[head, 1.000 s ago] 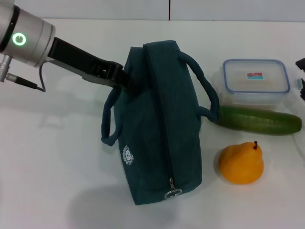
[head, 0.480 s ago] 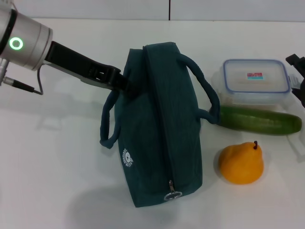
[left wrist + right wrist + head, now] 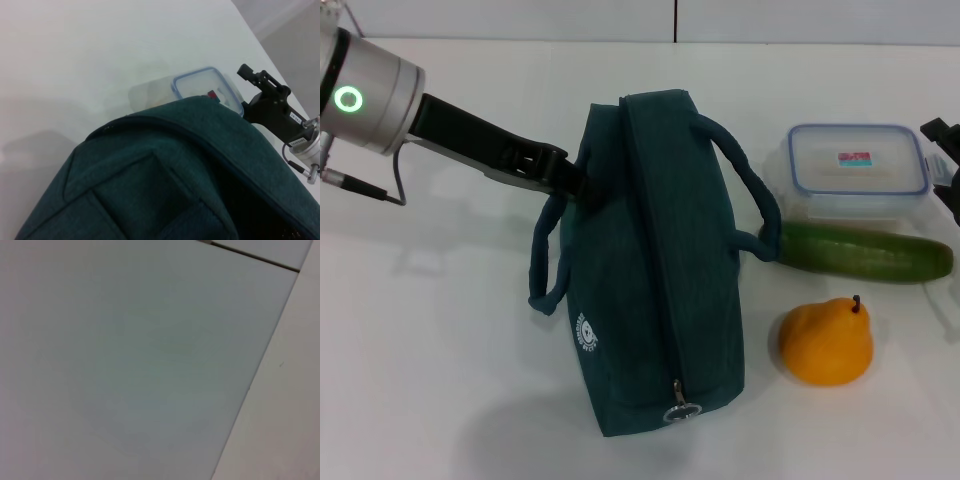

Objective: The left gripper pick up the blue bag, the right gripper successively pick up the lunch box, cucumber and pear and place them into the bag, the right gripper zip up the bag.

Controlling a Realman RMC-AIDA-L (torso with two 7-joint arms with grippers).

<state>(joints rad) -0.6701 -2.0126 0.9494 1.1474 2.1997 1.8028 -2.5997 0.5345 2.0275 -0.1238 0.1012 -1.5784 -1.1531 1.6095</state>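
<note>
Left of centre on the white surface (image 3: 440, 330), my left hand (image 3: 572, 183) is clenched on the blue bag (image 3: 655, 260) at its far-left top edge.
My left wrist view alone shows the right hand (image 3: 267, 100) beyond the lunch box (image 3: 857, 170); head view crops it at the right edge, fingers unreadable. Cucumber (image 3: 865, 252) and pear (image 3: 826, 342) lie right of the bag. Since half a second ago, the bag has barely moved.
</note>
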